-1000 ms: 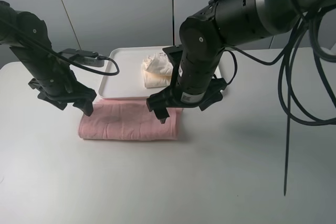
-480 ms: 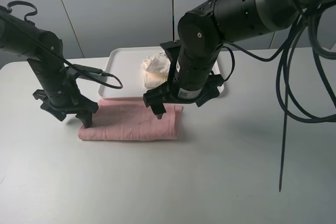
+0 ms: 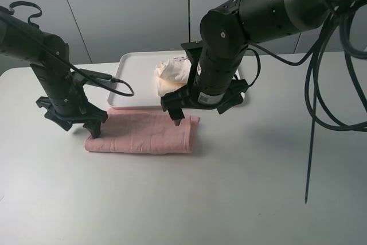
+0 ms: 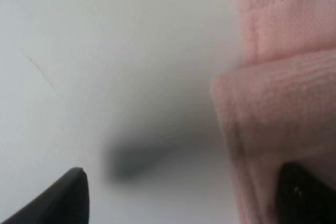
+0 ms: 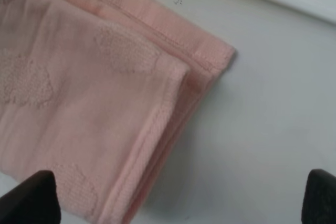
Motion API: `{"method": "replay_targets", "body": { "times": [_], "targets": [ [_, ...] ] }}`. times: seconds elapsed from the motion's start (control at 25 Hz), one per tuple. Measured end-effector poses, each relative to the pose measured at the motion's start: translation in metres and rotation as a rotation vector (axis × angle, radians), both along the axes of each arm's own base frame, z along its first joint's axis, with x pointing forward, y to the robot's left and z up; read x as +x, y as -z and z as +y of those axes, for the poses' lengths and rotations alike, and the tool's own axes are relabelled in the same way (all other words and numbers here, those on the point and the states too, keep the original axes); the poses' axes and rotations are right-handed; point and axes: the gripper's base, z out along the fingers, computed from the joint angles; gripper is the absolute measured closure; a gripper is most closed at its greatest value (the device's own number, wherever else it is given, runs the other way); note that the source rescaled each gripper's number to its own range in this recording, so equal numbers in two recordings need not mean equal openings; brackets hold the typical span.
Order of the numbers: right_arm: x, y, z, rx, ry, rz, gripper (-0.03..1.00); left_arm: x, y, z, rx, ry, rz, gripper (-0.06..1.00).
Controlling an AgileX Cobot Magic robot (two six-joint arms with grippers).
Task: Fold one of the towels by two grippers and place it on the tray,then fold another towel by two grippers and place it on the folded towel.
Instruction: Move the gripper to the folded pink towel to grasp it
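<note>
The folded pink towel [image 3: 140, 137] lay on the surface [image 3: 229, 187], left gripper [image 4: 181, 198] jaws open, seemingly astride its left end, right gripper [image 5: 176, 198] jaws open above its right end, with the white towel [image 3: 169, 76] in the tray [image 3: 129, 78] beyond.

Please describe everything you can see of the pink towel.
The pink towel is terry cloth with a stitched hem, folded into a long layered band. It lies flat on the white table beside the tray, not on it. The left gripper is open at one end, the right gripper open above the other.
</note>
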Motion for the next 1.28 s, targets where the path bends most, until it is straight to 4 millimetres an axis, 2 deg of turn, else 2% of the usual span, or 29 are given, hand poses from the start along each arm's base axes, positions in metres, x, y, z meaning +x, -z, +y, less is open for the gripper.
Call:
{"method": "replay_targets", "body": {
  "times": [0.28,0.52,0.8,1.28],
  "targets": [
    [0.002,0.003,0.002,0.014,0.019,-0.003,-0.03,0.0,0.003,0.0,-0.001,-0.004,0.007,0.02],
    [0.006,0.029,0.008,-0.01,0.04,0.054,-0.03,0.0,0.003,0.0,-0.003,-0.006,0.007,0.02],
    [0.022,0.037,0.023,-0.022,0.058,0.094,0.03,0.0,0.003,-0.001,-0.006,-0.008,0.006,0.02],
    [0.021,0.065,0.027,-0.049,0.088,0.181,0.09,0.0,0.003,-0.001,-0.006,-0.008,0.006,0.02]
  ]
}}
